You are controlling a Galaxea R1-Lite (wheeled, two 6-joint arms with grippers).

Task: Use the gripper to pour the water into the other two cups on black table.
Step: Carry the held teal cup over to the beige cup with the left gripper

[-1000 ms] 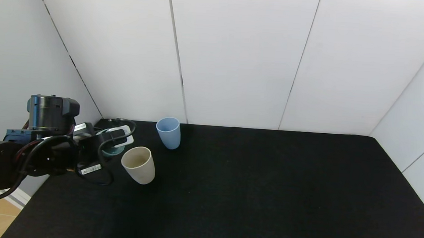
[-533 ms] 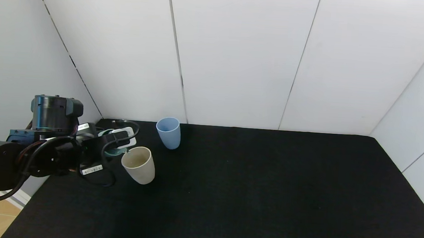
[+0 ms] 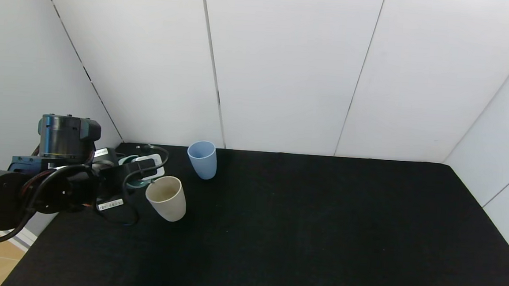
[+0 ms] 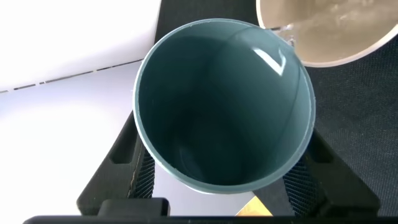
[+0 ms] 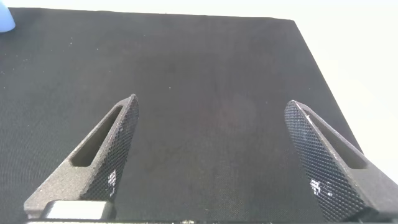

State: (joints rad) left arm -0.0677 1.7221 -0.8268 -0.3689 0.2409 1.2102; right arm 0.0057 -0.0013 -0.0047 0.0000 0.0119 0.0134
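My left gripper (image 3: pixel 140 176) is shut on a teal cup (image 4: pixel 224 102) with a dark teal inside, tipped towards the beige cup (image 3: pixel 166 197). The teal cup's rim meets the beige cup's rim (image 4: pixel 323 31), and a thin stream of water runs between them. The teal cup is mostly hidden behind the wrist in the head view. A light blue cup (image 3: pixel 202 159) stands upright behind the beige one, near the back wall, on the black table (image 3: pixel 302 234). My right gripper (image 5: pixel 211 162) is open and empty above bare black cloth; it is out of the head view.
White wall panels (image 3: pixel 285 69) close the table at the back and both sides. The left arm reaches in over the table's left edge (image 3: pixel 36 240). The light blue cup's edge shows in the right wrist view (image 5: pixel 5 17).
My left gripper has barely moved and still holds the teal cup tipped towards the beige cup. The other cups have not moved.
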